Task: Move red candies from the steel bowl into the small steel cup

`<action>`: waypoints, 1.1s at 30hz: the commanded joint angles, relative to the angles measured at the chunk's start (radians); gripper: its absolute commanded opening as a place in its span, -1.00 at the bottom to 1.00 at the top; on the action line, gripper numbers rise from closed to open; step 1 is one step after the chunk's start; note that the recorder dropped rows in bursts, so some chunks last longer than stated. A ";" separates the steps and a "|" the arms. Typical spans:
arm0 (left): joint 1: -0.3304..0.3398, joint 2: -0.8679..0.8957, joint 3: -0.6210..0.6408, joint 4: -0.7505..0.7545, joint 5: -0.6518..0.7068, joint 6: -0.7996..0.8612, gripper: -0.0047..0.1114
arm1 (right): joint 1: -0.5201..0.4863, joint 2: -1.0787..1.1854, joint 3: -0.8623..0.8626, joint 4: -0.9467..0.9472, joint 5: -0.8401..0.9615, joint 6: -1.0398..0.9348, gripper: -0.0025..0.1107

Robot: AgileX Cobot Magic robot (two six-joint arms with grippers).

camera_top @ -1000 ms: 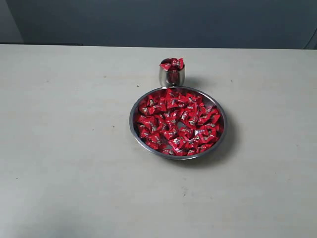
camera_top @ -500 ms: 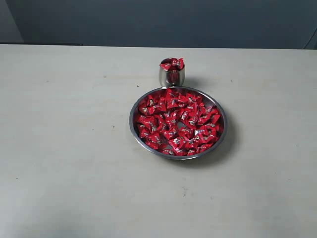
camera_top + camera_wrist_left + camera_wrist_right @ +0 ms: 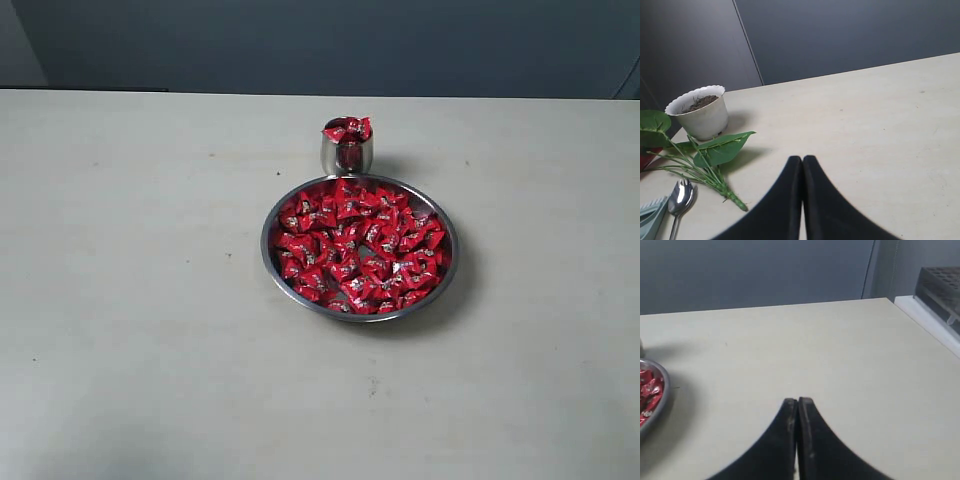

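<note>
A dark wall (image 3: 320, 45) backs the pale worktop (image 3: 130, 300). Near its middle sits the steel bowl (image 3: 268, 262). The small steel cup (image 3: 347, 158) stands upright on the bowl's far side in the exterior view, at or almost at the rim. The cup is already heaped, with wrappers poking above its lip. The red candies (image 3: 355, 250) cover most of the bowl's floor, so I reckon the cup has little room left while most of the pile remains. My left tool (image 3: 802, 160) is pressed together and empty over bare worktop. My right tool (image 3: 797, 401) is likewise together and empty, well clear of the bowl. Neither shows in the exterior view, so I judge no pick is under way.
</note>
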 commanded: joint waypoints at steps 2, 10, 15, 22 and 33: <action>-0.003 -0.004 0.001 0.005 -0.011 -0.004 -0.91 | -0.008 -0.059 0.056 -0.006 -0.006 0.000 -0.96; -0.003 -0.004 0.001 0.005 -0.011 -0.004 -0.91 | -0.008 -0.059 0.056 -0.006 -0.026 0.000 -0.96; -0.003 -0.004 0.001 0.005 -0.011 -0.004 -0.91 | 0.005 -0.059 0.056 -0.003 -0.039 0.000 -0.96; -0.003 -0.004 0.001 0.005 -0.011 -0.004 -0.91 | 0.040 -0.059 0.056 -0.004 -0.037 0.000 -0.96; -0.003 -0.004 0.001 0.005 -0.011 -0.004 -0.91 | 0.040 -0.059 0.056 -0.002 -0.040 0.000 -0.96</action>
